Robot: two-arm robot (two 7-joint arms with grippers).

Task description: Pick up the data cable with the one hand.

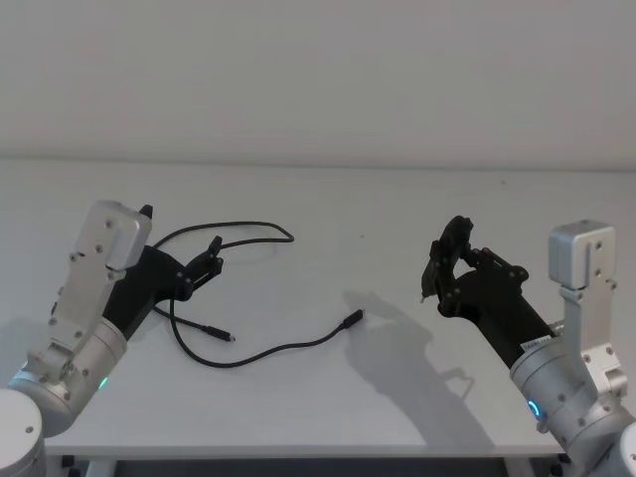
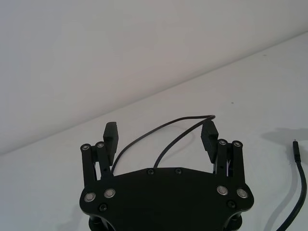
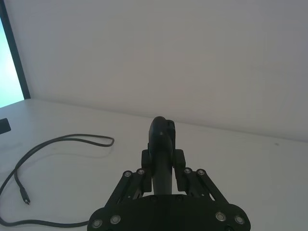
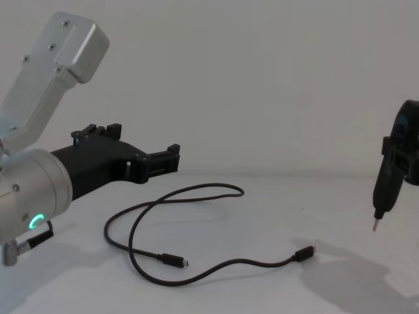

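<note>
The data cable (image 1: 260, 350) lies in a loose loop on the white table (image 1: 397, 199), with one plug (image 1: 352, 319) at mid-table and the other plug (image 1: 223, 335) nearer me. My left gripper (image 1: 215, 253) hovers open above the loop's left part, clear of it. In the left wrist view its fingers (image 2: 111, 138) stand wide apart with the cable (image 2: 166, 128) running on the table beyond them. The chest view shows the left gripper (image 4: 147, 142) well above the cable (image 4: 196, 190). My right gripper (image 1: 459, 262) is off to the right, shut on a black pointed tool (image 1: 438, 266).
The tool's thin tip (image 4: 375, 224) hangs above the table at the right. A dark panel edge (image 3: 14, 53) stands at the far left in the right wrist view, with the cable (image 3: 72, 139) beside it. A white wall runs behind the table.
</note>
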